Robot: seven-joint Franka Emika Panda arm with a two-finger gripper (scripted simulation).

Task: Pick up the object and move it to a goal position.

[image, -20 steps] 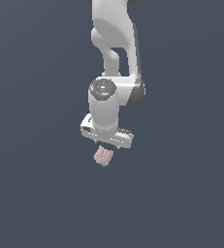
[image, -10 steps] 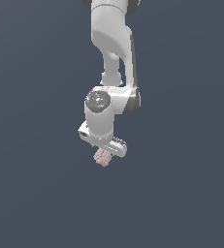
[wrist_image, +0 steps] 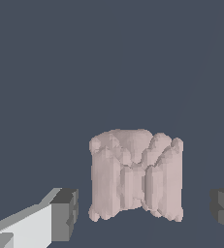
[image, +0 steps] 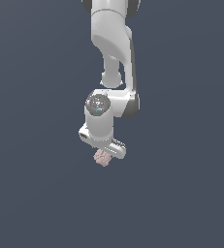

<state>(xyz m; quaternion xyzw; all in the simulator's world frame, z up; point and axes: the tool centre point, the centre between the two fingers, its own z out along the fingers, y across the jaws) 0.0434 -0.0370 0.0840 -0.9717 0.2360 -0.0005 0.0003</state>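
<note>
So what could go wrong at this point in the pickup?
The gripper is open, with gaps on both sides of the pink object. If the fingers close unevenly, one pad may push the chunk aside first. Its lumpy, ridged faces give uneven contact, so it might twist or slip once lifted.

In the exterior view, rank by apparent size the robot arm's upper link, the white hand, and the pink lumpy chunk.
1. Upper link, largest.
2. Hand.
3. Pink lumpy chunk, smallest, narrower than the hand above it.
</note>
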